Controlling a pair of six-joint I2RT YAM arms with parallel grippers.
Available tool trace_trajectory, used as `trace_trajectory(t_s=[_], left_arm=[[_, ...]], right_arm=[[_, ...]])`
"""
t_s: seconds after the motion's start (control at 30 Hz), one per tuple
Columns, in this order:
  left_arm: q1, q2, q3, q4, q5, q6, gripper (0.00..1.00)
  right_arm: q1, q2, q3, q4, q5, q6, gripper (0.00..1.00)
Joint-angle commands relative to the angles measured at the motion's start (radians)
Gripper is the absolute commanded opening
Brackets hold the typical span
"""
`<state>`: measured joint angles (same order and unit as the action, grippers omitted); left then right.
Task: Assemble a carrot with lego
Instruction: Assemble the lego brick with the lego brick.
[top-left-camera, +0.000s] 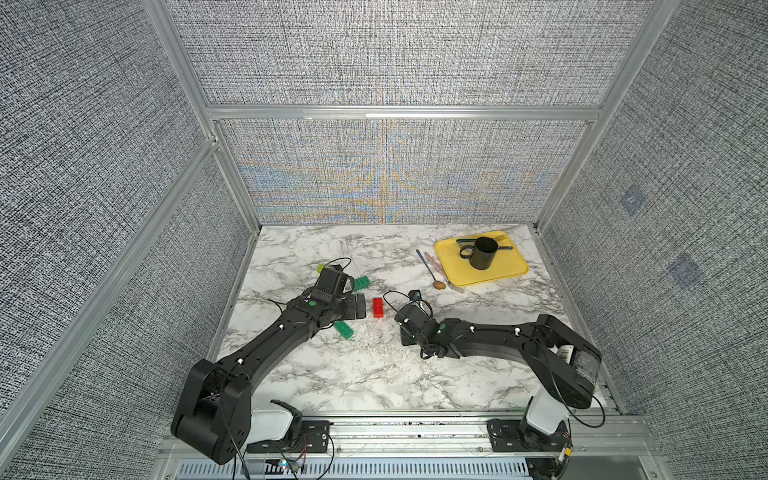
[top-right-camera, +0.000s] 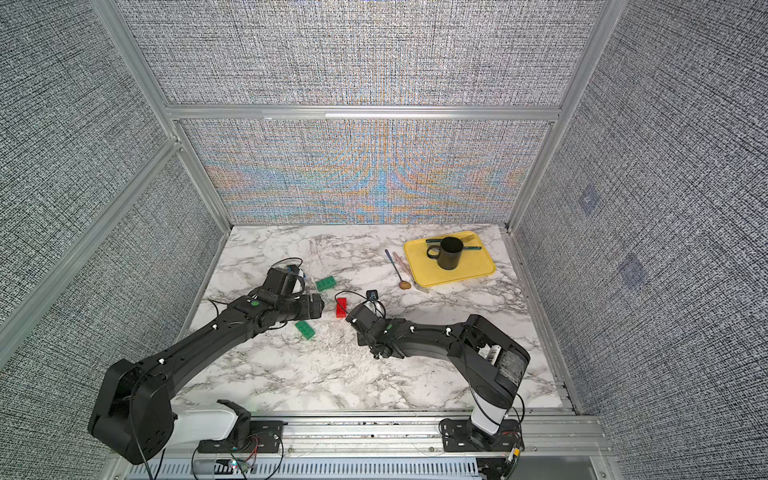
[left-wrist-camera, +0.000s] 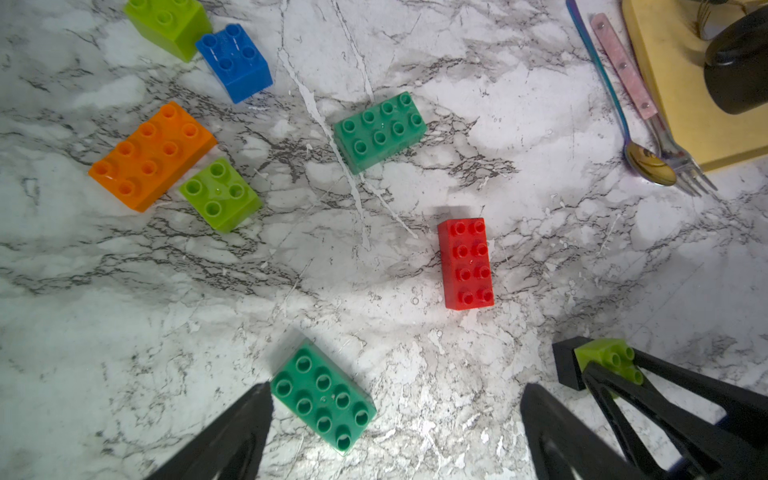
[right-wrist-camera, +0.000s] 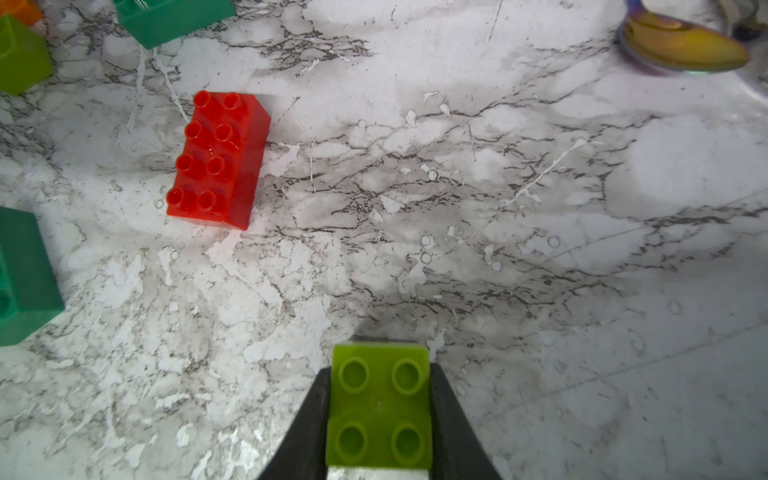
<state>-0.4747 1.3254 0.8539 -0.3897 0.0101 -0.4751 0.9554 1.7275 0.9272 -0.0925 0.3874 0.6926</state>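
Observation:
Loose lego lies on the marble table. A red brick (top-left-camera: 378, 307) (left-wrist-camera: 466, 264) (right-wrist-camera: 218, 160) sits between my two arms. My left gripper (left-wrist-camera: 395, 395) hangs open well above the table, and a dark green brick (left-wrist-camera: 323, 397) (top-left-camera: 344, 330) is seen between its fingers, close to one fingertip (left-wrist-camera: 259, 399). Further off are another dark green brick (left-wrist-camera: 380, 131), an orange brick (left-wrist-camera: 151, 156), two lime bricks (left-wrist-camera: 220, 193) (left-wrist-camera: 168, 25) and a blue brick (left-wrist-camera: 235, 62). My right gripper (right-wrist-camera: 379, 370) is shut on a lime brick (right-wrist-camera: 380, 407) (left-wrist-camera: 606, 359), with a black piece (left-wrist-camera: 566, 365) under it.
A yellow tray (top-left-camera: 505, 266) at the back right holds a black mug (top-left-camera: 484, 253) and cutlery. A spoon (top-left-camera: 428, 270) and a fork (left-wrist-camera: 690, 178) lie beside the tray's left edge. Fabric walls with metal frames enclose the table on three sides.

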Motion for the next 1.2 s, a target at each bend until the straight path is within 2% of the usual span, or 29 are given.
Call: trace_trajectory(t_s=[0.0, 0.77, 1.17], left_arm=[[0.001, 0.003, -0.001, 0.02, 0.002, 0.007, 0.96], [0.0, -0.015, -0.004, 0.012, -0.02, 0.01, 0.97], [0.0, -0.01, 0.004, 0.009, -0.042, 0.018, 0.97]], right_arm=[[0.006, 0.009, -0.012, -0.047, -0.008, 0.025, 0.25], [0.054, -0.017, -0.076, -0.062, 0.029, 0.061, 0.25], [0.065, 0.073, -0.166, -0.047, 0.027, 0.055, 0.22]])
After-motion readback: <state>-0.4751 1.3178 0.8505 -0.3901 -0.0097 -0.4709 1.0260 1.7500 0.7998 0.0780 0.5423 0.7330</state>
